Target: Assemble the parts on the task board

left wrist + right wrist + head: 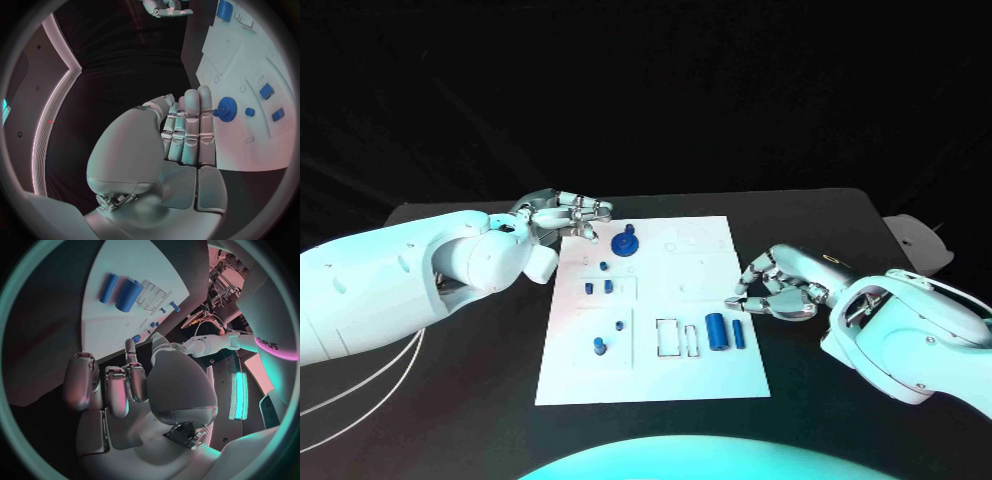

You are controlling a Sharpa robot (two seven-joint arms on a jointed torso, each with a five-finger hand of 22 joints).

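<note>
The white task board (661, 370) lies mid-table. A blue gear (626, 243) stands near its far left corner, with small blue pieces (599, 288) below it and two more (600, 346) lower down. Two blue cylinders (726, 332) lie side by side near the right edge. My left hand (567, 215) hovers at the far left corner; its straight fingers (190, 125) hold nothing, tips beside the gear (226, 108). My right hand (773, 285) sits at the board's right edge above the cylinders (128, 294), its fingers (115, 390) curled in with nothing between them.
Rectangular outlined slots (672, 338) lie left of the cylinders. A pale object (917, 240) sits at the table's far right corner. Thin cables (358, 390) trail off the left side. Bare black table (459, 390) flanks the board on both sides.
</note>
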